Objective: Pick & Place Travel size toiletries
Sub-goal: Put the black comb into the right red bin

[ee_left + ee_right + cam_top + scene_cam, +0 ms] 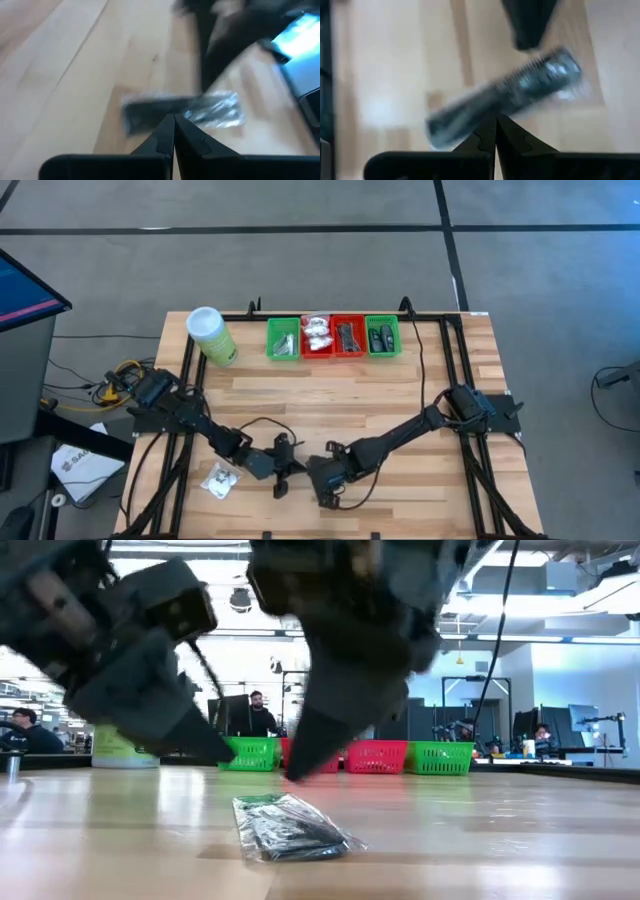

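Both grippers are hovering just above the table's [520, 840] near edge, left gripper [173, 131] and right gripper [495, 131] each with fingers pressed together, holding nothing. Between their tips is lying 1 dark sachet [290, 830], flat on the wood, clear crinkly wrap around a slim black piece. To lift it cleanly, 1 claw probably needs spreading first, then straddling the narrow sides.
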